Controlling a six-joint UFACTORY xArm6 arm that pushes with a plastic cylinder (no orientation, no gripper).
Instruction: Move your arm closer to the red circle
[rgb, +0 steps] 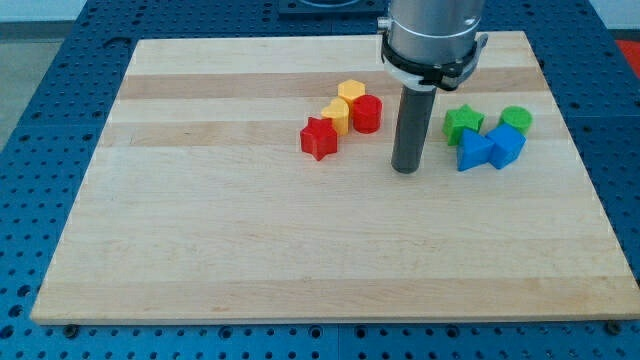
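Note:
The red circle (367, 114) is a short red cylinder standing on the wooden board (250, 240), a little above the view's middle. My tip (405, 169) rests on the board just to the right of and below the red circle, with a small gap between them. A yellow hexagon (350, 92) touches the circle at its upper left. A second yellow block (336, 115) sits at the circle's left. A red star (319, 137) lies further left and lower.
To the right of my tip stand a green star (462, 123), a green circle (516, 120), a blue triangle (473, 151) and a blue block (506, 145), bunched together. The arm's grey body (432, 35) hangs over the board's top edge.

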